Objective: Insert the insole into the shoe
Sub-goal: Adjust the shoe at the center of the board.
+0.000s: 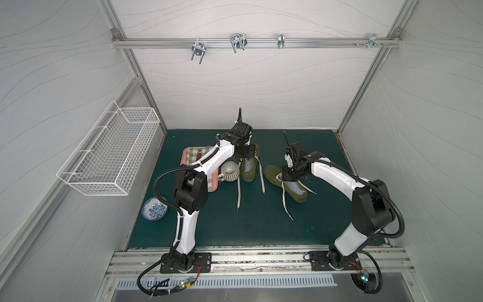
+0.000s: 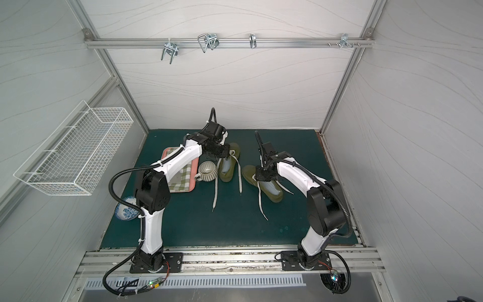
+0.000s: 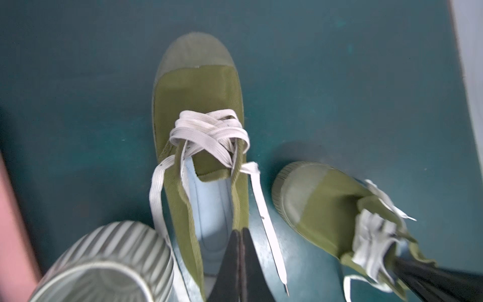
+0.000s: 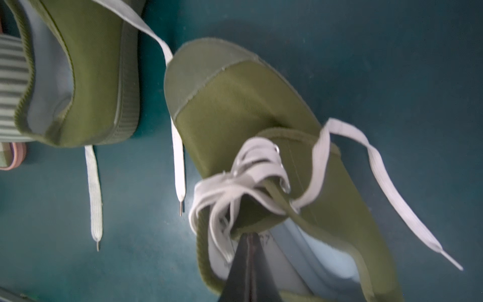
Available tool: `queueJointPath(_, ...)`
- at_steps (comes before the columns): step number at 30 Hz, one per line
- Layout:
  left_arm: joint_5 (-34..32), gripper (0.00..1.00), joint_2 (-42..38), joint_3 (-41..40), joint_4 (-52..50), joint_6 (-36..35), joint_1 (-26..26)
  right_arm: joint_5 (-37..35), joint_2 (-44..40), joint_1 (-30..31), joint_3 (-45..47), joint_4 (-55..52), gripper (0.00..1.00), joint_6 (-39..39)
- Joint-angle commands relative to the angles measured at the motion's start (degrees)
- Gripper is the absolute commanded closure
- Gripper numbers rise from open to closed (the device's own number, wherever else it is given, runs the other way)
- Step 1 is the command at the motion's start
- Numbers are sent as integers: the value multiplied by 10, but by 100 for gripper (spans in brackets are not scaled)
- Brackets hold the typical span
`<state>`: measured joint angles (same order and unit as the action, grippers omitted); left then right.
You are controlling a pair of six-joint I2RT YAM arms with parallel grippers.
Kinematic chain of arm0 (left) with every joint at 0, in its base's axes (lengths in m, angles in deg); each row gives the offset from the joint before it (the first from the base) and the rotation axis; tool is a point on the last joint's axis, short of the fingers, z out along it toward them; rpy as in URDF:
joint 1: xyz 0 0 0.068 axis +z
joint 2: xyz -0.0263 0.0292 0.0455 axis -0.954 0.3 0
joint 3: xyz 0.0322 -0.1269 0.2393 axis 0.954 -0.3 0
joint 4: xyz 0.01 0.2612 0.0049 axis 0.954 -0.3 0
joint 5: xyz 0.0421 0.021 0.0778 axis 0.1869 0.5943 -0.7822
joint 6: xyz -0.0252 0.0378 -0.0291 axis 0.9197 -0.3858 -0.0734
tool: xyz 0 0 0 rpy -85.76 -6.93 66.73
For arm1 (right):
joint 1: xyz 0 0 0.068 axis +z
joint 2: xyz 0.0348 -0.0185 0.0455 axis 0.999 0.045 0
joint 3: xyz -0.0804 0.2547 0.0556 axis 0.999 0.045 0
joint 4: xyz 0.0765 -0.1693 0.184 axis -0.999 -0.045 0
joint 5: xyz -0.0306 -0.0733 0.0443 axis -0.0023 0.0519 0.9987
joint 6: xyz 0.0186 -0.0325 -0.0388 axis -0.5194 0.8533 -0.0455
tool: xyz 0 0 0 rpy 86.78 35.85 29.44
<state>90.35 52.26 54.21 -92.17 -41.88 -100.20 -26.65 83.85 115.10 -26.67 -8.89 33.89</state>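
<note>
Two olive-green shoes with loose white laces stand on the green mat in both top views. The far one (image 1: 248,175) holds a pale blue insole (image 3: 209,209). The other shoe (image 1: 271,173) lies angled to its right, and a pale blue insole (image 4: 313,251) shows in its opening. My left gripper (image 3: 241,231) is shut, with nothing between its fingers. It hovers over the heel end of the far shoe (image 3: 198,91), by the rim of its opening. My right gripper (image 4: 251,235) is shut too, and its tip reaches into the angled shoe (image 4: 248,104) just under the tongue.
A striped mug (image 1: 230,171) stands close against the far shoe's left side. Left of it lies a pink tray (image 1: 212,187) with a checked cloth. A blue-and-white bowl (image 1: 154,209) sits near the left arm's base. Laces (image 1: 238,193) trail toward the front. A wire basket (image 1: 115,149) hangs on the left wall.
</note>
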Motion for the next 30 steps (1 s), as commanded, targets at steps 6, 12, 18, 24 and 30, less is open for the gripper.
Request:
queueJointPath(6, -3, 100, -37, -44, 1, 0, -3, -4, 41, -11, -29, 26, 100, -3)
queueJointPath(12, -4, 100, -50, -68, 0, 2, -3, -21, 76, -13, -22, 43, 100, -5)
queueJointPath(18, -7, 100, -63, -95, 5, 4, -3, -60, 74, 9, 9, 45, 100, -10)
queueJointPath(24, 0, 100, -67, -114, 12, 10, -3, -75, 62, 13, 24, 17, 100, -18)
queueJointPath(30, -8, 100, -72, -98, -7, -3, -3, -96, -6, 11, -49, -86, 100, 49)
